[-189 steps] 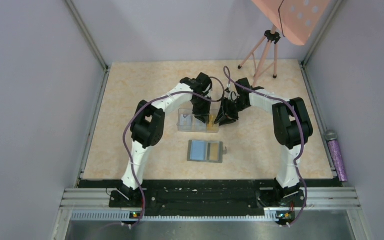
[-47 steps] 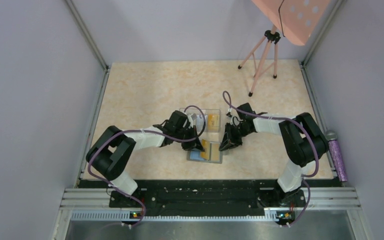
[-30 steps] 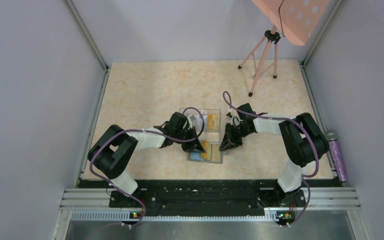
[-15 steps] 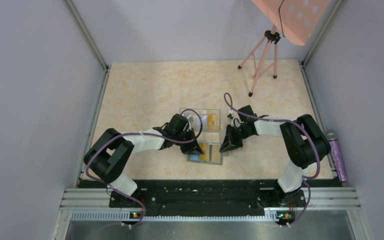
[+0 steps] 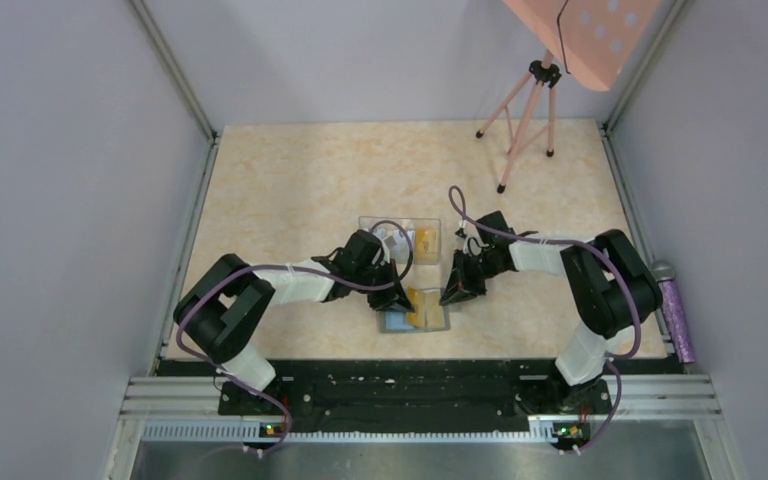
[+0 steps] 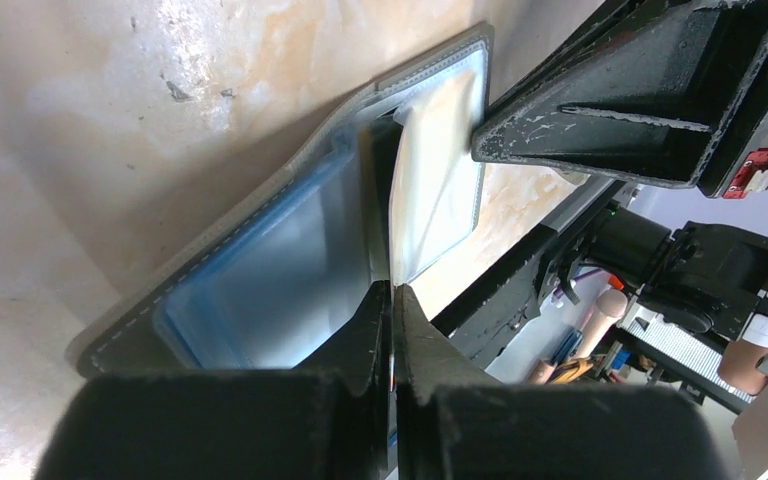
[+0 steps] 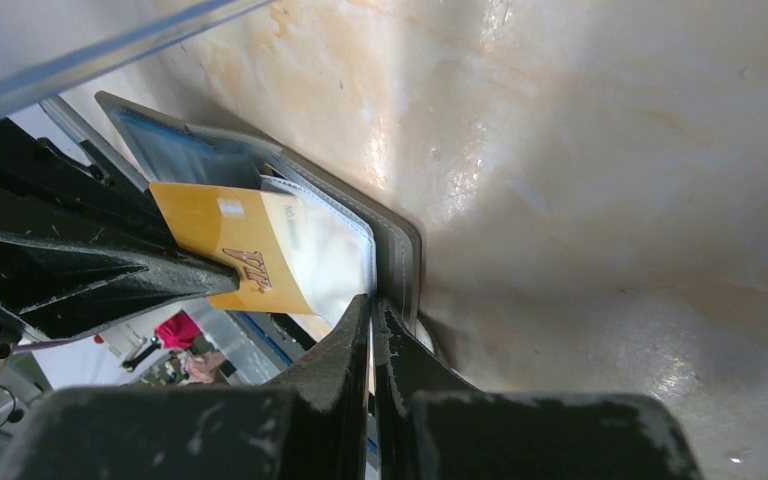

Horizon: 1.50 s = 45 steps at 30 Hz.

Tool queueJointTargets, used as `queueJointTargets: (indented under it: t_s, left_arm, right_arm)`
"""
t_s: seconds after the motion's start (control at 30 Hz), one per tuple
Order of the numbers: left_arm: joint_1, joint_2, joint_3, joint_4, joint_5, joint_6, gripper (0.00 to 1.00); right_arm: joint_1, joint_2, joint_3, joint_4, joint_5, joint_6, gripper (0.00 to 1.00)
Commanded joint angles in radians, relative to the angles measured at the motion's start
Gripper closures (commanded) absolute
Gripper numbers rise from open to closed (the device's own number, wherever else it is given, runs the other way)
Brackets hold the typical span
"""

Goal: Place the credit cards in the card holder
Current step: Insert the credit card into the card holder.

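Beige tabletop (image 5: 290,190): left end effector (image 6: 392,290) clamps credit card (image 7: 225,245), right end effector (image 7: 371,300) pinches card holder (image 7: 398,262)

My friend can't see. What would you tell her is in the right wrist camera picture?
An orange card, held by the left tool, pokes into the open grey card holder. The right tool, at the bottom, is closed at the holder's edge. The holder lies on a shiny beige table; a clear box shows its edge top left.

My left gripper (image 5: 400,299) has left the clear box (image 5: 405,220) for the card holder (image 5: 395,322). Its pinched orange card (image 5: 423,305) now leans over the right half, and the right gripper (image 5: 454,291) has come alongside.
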Motion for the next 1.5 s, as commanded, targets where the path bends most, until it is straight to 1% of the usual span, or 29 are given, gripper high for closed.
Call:
queueJointTargets:
  t_s: [0.0, 0.3, 0.5, 0.7, 0.97, 1.23, 1.4, 1.47]
  left_arm:
    - [-0.019, 0.018, -0.02, 0.043, 0.013, -0.012, 1.0]
    - [-0.019, 0.028, -0.018, 0.007, -0.041, -0.074, 1.0]
    - [-0.018, 0.023, 0.019, -0.066, -0.101, -0.069, 1.0]
    - [-0.018, 0.009, 0.039, -0.101, -0.152, -0.077, 1.0]
    - [-0.009, 0.024, 0.049, -0.119, -0.164, -0.063, 1.0]
    - [-0.009, 0.048, 0.06, -0.102, -0.14, -0.046, 1.0]
    - [-0.008, 0.017, 0.038, -0.104, -0.183, -0.039, 1.0]
    - [-0.008, 0.027, 0.038, -0.077, -0.158, -0.028, 1.0]
  right_arm:
    - [0.012, -0.023, -0.019, 0.003, 0.04, -0.01, 1.0]
    - [0.012, -0.038, -0.033, 0.005, 0.045, -0.006, 1.0]
    - [0.012, -0.047, -0.05, 0.011, 0.045, -0.001, 1.0]
    - [0.012, -0.055, -0.062, 0.017, 0.042, 0.003, 1.0]
    - [0.012, -0.071, -0.086, 0.029, 0.034, 0.015, 1.0]
    - [0.011, -0.085, -0.104, 0.037, 0.032, 0.023, 1.0]
    - [0.011, -0.097, -0.115, 0.04, 0.03, 0.027, 1.0]
    - [0.012, -0.099, -0.122, 0.044, 0.03, 0.028, 1.0]
